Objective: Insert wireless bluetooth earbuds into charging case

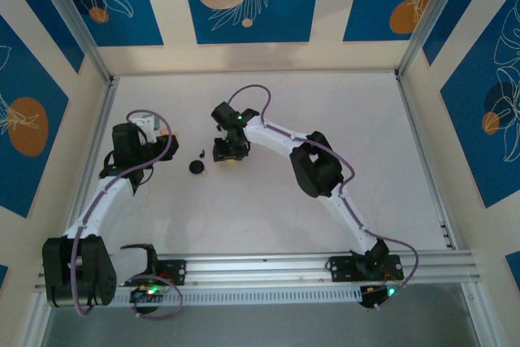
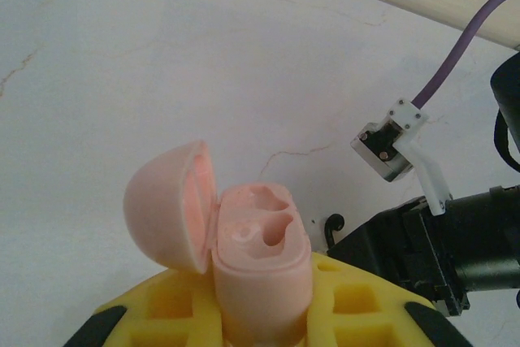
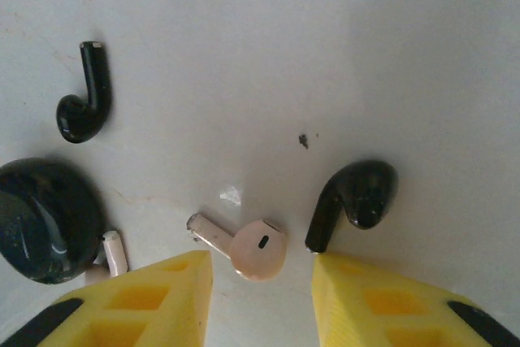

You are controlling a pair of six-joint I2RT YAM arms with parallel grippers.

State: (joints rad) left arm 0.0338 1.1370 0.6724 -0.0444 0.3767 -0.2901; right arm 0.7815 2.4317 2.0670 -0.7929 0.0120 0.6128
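Note:
My left gripper (image 2: 260, 318) is shut on a pink charging case (image 2: 262, 266), held upright with its lid (image 2: 166, 205) swung open to the left and both wells empty. It is at the table's left (image 1: 159, 132). My right gripper (image 3: 260, 272) hangs open over a pink earbud (image 3: 257, 248), which lies on the table between the yellow fingers (image 3: 175, 286) without touching them. One black earbud (image 3: 357, 193) lies just beyond the right finger's tip. A second black earbud (image 3: 85, 103) lies farther left. Seen from above, the right gripper (image 1: 230, 154) is at the table's middle.
A round black disc (image 3: 45, 217) sits left of the right gripper, with a second pale pink stem (image 3: 115, 251) poking out beside it. From above the disc (image 1: 197, 166) lies between the two grippers. The right arm's black wrist (image 2: 439, 241) is close to the case's right.

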